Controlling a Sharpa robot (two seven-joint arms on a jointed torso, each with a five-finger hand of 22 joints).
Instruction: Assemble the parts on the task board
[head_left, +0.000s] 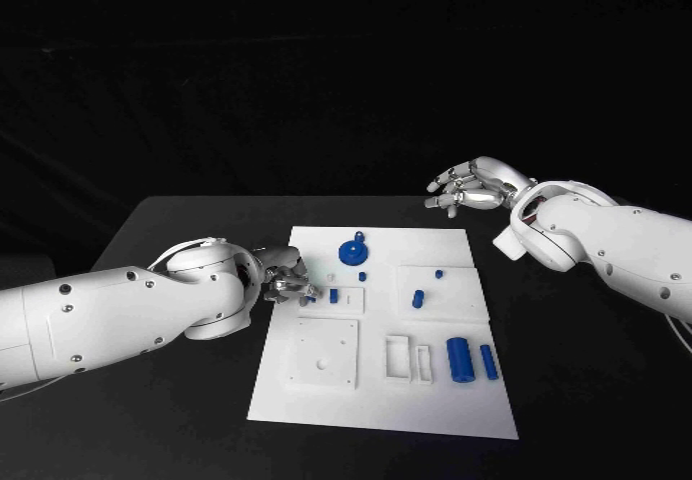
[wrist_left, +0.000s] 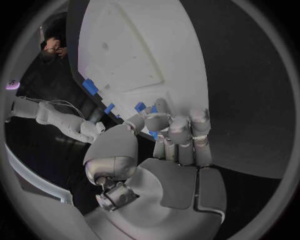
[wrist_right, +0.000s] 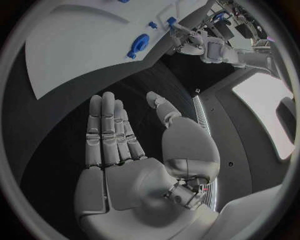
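Left hand (head_left: 284, 277): at the left edge of the task board (head_left: 382, 400), about midway along it; fingers (wrist_left: 178, 131) curled in toward the thumb, a small blue part (wrist_left: 154, 135) showing between the fingertips in the left wrist view; whether it is gripped or merely touched cannot be told

Right hand (head_left: 469, 187): held above the black surface (head_left: 577, 400) beyond the far right corner of the board, well apart from every part; fingers (wrist_right: 106, 131) straight and side by side, thumb out to one side, palm bare, holding nothing

Task board: white plate lying flat in the middle of the surface, long side running near to far

Parts on the board:
- round blue disc part (head_left: 355, 250), far centre, with a short stem
- tiny blue piece (head_left: 362, 275), just near of the disc
- small blue peg (head_left: 335, 296), on a raised white oblong pad just right of the left hand
- small blue peg (head_left: 418, 298), on a raised white panel right of centre
- large blue cylinder (head_left: 460, 359), lying near right
- slim blue cylinder (head_left: 489, 362), lying just right of the large one

Board fixtures: white square block (head_left: 322, 354) near left; two narrow white slotted frames (head_left: 408, 359) between the block and the cylinders
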